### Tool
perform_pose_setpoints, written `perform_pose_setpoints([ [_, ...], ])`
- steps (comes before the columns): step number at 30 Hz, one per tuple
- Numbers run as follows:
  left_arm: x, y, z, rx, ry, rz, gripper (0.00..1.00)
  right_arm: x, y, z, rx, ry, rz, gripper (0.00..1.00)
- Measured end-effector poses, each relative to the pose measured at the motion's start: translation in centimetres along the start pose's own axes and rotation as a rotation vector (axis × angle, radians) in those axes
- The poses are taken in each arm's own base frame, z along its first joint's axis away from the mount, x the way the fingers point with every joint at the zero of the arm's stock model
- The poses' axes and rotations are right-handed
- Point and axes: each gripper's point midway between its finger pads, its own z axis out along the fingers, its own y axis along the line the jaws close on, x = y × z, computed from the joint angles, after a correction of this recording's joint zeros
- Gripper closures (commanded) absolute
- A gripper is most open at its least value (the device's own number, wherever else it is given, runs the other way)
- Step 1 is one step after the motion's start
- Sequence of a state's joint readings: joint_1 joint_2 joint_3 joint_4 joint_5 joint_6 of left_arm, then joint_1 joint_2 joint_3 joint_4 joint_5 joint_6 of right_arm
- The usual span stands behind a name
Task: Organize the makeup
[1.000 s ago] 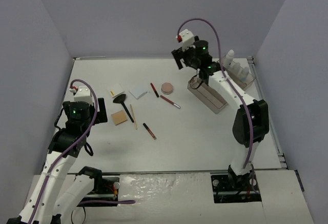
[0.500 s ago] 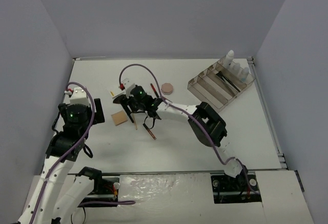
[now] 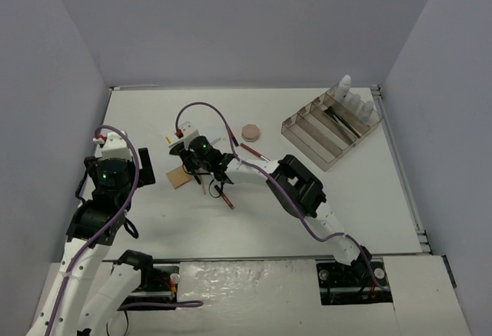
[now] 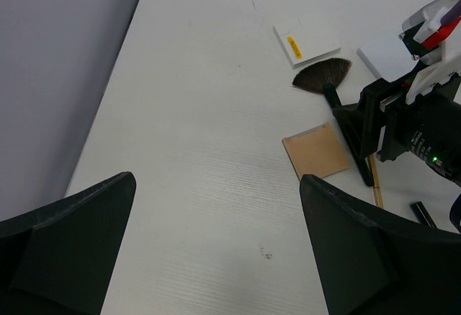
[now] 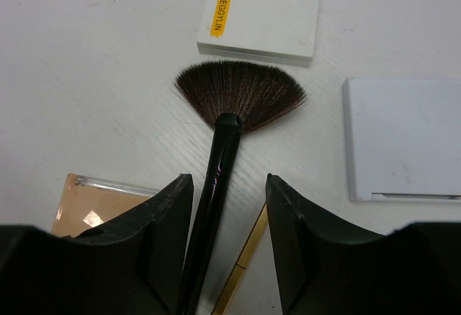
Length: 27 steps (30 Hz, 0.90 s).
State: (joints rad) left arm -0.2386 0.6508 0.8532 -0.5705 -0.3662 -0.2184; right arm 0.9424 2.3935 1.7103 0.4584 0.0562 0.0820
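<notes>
Left hand [image 4: 216,179]: released, fingers spread wide, poised over bare table [image 3: 323,213] at the near left, grasping nothing; red pencil [image 3: 225,196]: flat on the table, on the near side of the right hand; right hand [image 5: 225,185]: lowered over the cluster left of centre, fingers parted either side of the fan brush handle with a gap showing on each side, nothing clenched; fan brush [image 5: 220,156]: black, flat on the table, bristles fanned toward the far side; tan pad [image 5: 94,207]: beside the handle, partly under one finger; wooden pencil [image 5: 245,264]: alongside the handle on its other side; labelled white pad [image 5: 263,12]: just beyond the bristles, yellow sticker on top; plain pale pad [image 5: 403,142]: next to it, apart from the brush; second red pencil [image 3: 254,151]: loose, near the pink compact [image 3: 250,132]; tray [image 3: 310,142]: far right, divided into long compartments, one holding a black brush [image 3: 344,121]; white-capped bottles [image 3: 344,84]: upright at the tray's far end.
</notes>
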Motion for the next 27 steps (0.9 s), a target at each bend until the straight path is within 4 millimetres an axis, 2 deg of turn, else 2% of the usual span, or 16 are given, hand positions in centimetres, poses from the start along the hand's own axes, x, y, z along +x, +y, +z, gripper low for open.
perform_pose_setpoints([
  [6, 0.0, -0.1, 0.0, 0.003, 0.001, 0.000, 0.03, 1.7, -0.2, 0.8, 0.012, 0.020, -0.017, 0.65],
  [8, 0.0, -0.1, 0.0, 0.003, 0.002, 0.000, 0.03, 1.7, 0.0, 1.1, 0.010, 0.014, -0.023, 0.65],
  [12, 0.0, -0.1, 0.0, 0.003, 0.002, 0.001, 0.03, 1.6, 0.2, 1.2, 0.007, 0.011, -0.031, 0.78],
  [16, 0.0, -0.1, 0.0, 0.003, 0.002, 0.001, 0.03, 1.6, 0.3, 1.2, 0.010, 0.010, -0.047, 0.95],
  [18, 0.0, -0.1, 0.0, 0.003, 0.002, 0.001, 0.03, 1.6, 0.3, 1.2, 0.013, 0.010, -0.060, 0.99],
  [24, 0.0, -0.1, 0.0, 0.002, 0.002, 0.001, 0.03, 1.4, 0.0, 0.7, 0.015, 0.028, -0.121, 1.00],
  [27, 0.0, -0.1, 0.0, 0.002, 0.002, 0.001, 0.03, -0.5, -0.4, -0.7, 0.016, 0.029, -0.164, 1.00],
])
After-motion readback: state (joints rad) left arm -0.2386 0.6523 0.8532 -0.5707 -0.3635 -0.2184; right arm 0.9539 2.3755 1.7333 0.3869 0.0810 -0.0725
